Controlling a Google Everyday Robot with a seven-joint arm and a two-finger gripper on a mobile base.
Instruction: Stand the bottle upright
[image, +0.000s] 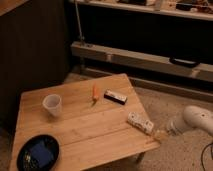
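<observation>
**Reach toward the fallen bottle, no grasp yet**

The small whitish plastic bottle with the speckled label (140, 122) lies on its side near the right edge of the light wooden slatted table (75, 127). One of its ends points toward the gripper (161, 133). The gripper sits low at the table's right corner, at the tip of the white arm (196, 120), with the bottle just beside it on the table side. I cannot make out contact between them, but the gripper is partly open.

Farther from the gripper, past the bottle, lie a flat dark-and-white rectangular box (115, 96) and a thin orange stick (94, 93). A translucent white cup (52, 104) and a dark round dish holding something blue (38, 153) are well apart from it, across the table.

The step in hand looks like the approach. The next move probably calls for closing around the bottle's body, lifting one end so it turns onto its base, and letting go only once it stands clear of the table edge.
</observation>
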